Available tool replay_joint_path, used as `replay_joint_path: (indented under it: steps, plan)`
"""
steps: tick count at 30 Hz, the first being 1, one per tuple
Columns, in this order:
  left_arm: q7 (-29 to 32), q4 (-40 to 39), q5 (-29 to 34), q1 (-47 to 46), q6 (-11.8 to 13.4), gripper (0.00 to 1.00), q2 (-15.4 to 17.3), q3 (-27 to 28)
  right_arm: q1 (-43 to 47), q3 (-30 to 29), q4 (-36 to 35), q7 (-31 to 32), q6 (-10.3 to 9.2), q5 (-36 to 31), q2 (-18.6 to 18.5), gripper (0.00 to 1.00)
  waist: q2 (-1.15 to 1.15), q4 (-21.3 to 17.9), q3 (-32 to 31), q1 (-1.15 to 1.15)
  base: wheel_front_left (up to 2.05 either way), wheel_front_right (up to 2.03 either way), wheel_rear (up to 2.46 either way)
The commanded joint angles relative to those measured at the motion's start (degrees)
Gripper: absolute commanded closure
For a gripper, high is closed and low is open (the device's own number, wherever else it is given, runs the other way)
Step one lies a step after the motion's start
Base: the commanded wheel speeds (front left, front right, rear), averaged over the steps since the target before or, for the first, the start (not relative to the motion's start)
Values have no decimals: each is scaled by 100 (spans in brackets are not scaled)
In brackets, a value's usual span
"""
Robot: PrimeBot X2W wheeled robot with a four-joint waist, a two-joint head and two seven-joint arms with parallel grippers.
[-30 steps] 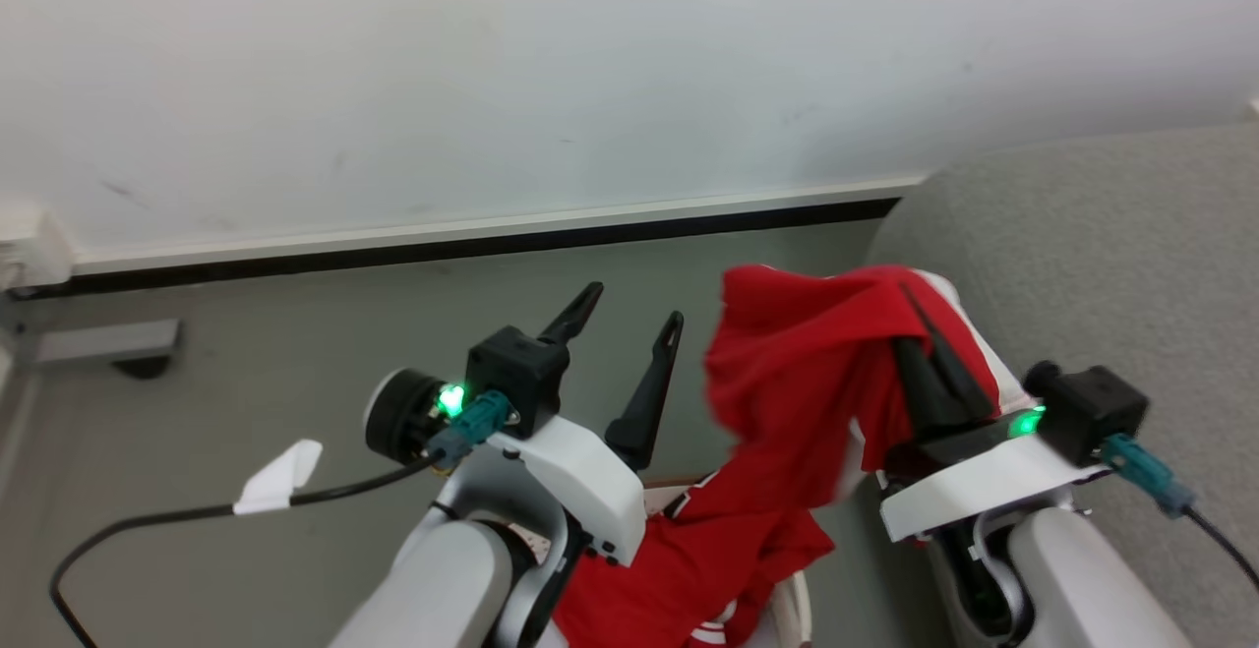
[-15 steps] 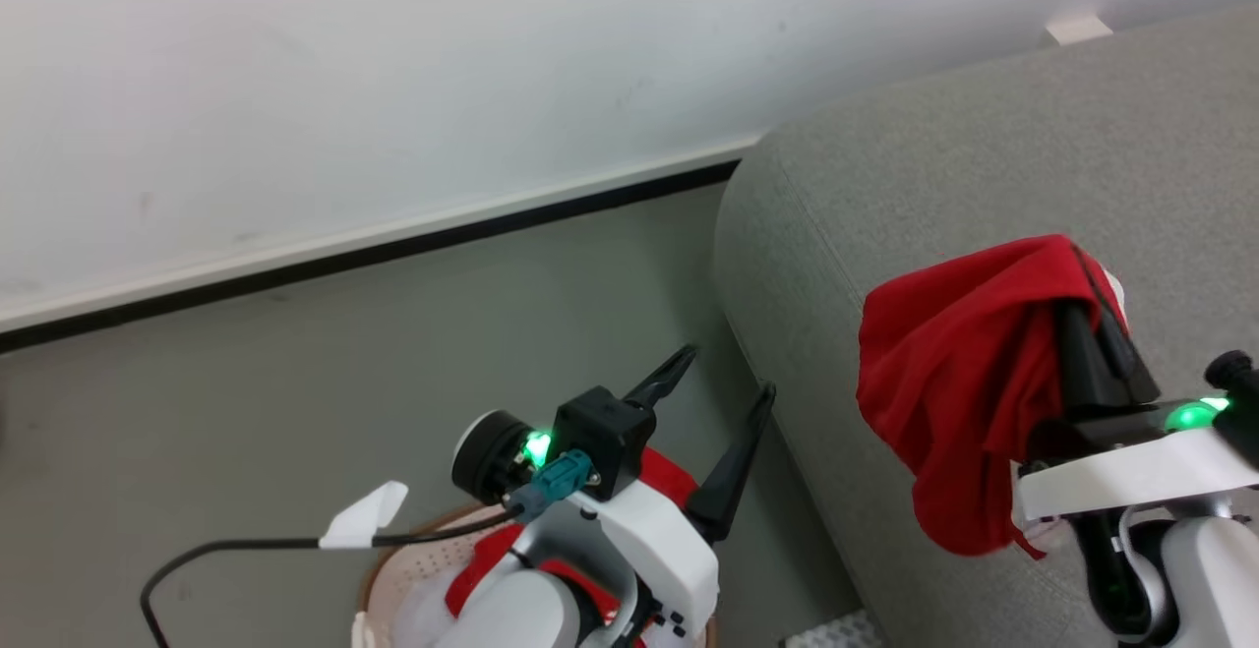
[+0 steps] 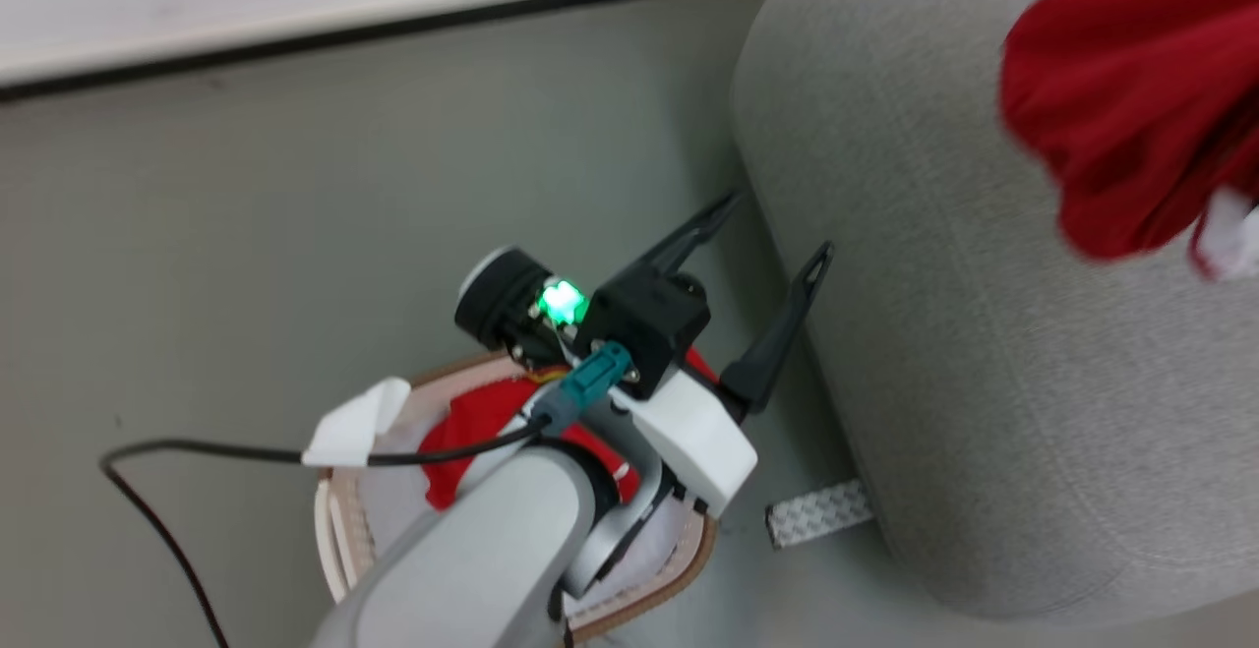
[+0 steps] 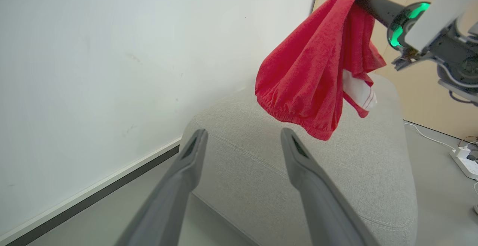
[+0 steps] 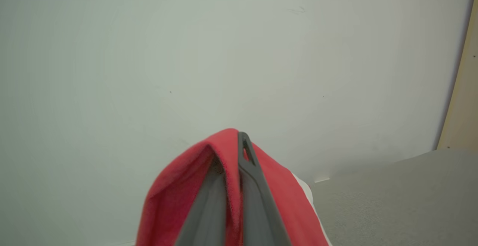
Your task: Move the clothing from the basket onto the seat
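My right gripper [image 5: 232,152] is shut on a red jersey [image 5: 175,201], a fold of cloth pinched between its two fingers. In the left wrist view this jersey [image 4: 310,70] hangs free in the air above the light-grey seat [image 4: 354,171], a white panel showing at its lower right. The head view catches the jersey [image 3: 1111,107] over the seat [image 3: 984,333] at the upper right. My left gripper [image 3: 777,226] is open and holds nothing, just left of the seat's edge and above the basket [image 3: 334,520]. More red clothing [image 3: 462,441] lies in the basket, partly hidden by my left arm.
A white wall with a dark skirting line [image 3: 295,33] runs behind the grey floor. A patterned strip [image 3: 816,513] lies on the floor at the seat's foot. A black cable with a white tag [image 3: 354,422] trails from my left wrist. A power strip [image 4: 465,156] lies beyond the seat.
The head camera has swung right and down. The jersey, which trailed from the basket a second ago, now hangs clear, carried by my right gripper over the seat. The left gripper stays open.
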Motion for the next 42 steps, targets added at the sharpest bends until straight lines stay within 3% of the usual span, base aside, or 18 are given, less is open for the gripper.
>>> replay_joint_path:
  steps: [1,10,16,17,18,19,20,23,30,34,42]
  plan:
    - [20,-50,57,-178,-43,0,78,35,-414,-168,178,33,-12,-88,-65,100,0,301,777,-1,0,0,0]
    - [-10,-170,284,-960,-128,0,176,183,-3021,-1880,2044,-152,-12,-1266,-671,100,0,754,2104,-1,0,0,0]
    - [-125,-169,284,-1038,-86,0,250,261,-3561,-3133,3193,-425,-12,-2659,-889,100,0,1038,2510,-1,0,0,0]
    - [-162,-150,276,-1016,-88,0,269,263,-3518,-3277,3388,-411,-12,-2854,-853,87,0,1074,2518,-1,0,0,0]
    - [-187,-127,265,-989,-86,0,285,269,-3462,-3411,3555,-422,-12,-3038,-821,57,0,1097,2516,-1,0,0,0]
    - [-215,-95,240,-951,-83,0,298,272,-3406,-3553,3710,-468,-12,-3170,-793,21,0,1113,2499,-1,0,0,0]
    - [-236,-69,214,-912,-75,0,309,277,-3354,-3732,3842,-514,-13,-3305,-769,0,0,1119,2466,-1,0,0,0]
    - [-300,-26,145,-814,-35,0,341,308,-3267,-3974,4059,-720,-13,-3692,-625,0,0,1093,2299,-1,0,0,0]
    - [-377,73,-3,-409,118,0,483,439,-2813,-3481,3948,-923,-13,-3822,-136,0,0,890,1680,-1,0,0,0]
    - [-553,203,-225,8,231,0,528,536,-1945,-2606,2935,-919,-12,-3329,259,0,0,843,1061,-1,0,0,0]
    - [-1146,621,-629,989,519,0,569,849,527,-1047,856,-920,-12,-2124,448,0,0,1064,-330,-1,0,0,0]
